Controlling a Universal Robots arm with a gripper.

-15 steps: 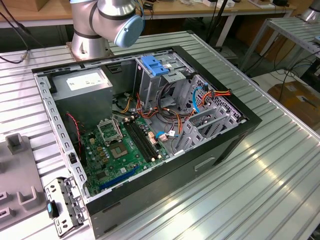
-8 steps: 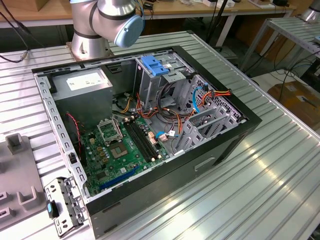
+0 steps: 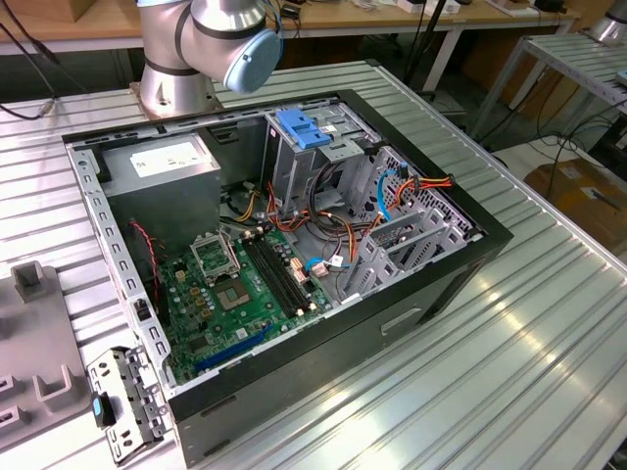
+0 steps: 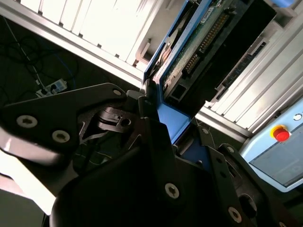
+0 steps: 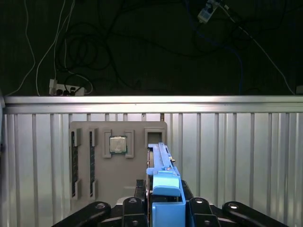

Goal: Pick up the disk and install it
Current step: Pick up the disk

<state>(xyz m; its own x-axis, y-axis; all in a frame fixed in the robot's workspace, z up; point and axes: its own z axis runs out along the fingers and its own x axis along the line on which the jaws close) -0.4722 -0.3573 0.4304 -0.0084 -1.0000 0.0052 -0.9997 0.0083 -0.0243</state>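
Note:
My gripper is shut on the disk, which stands edge-on between the black fingers with its blue plastic rail facing the camera in the first wrist view. In the second wrist view the disk shows its green circuit-board underside and blue rail, rising out of the gripper. It is held in the air above a ribbed metal table. In the exterior view the open computer case lies on its side on the table, with a metal drive cage topped by a blue tab at the back.
A grey parts tray holding a processor chip and memory sticks lies below the disk. Inside the case are the green motherboard, a grey power supply and loose cables. The arm's base stands behind the case. A red stop button is nearby.

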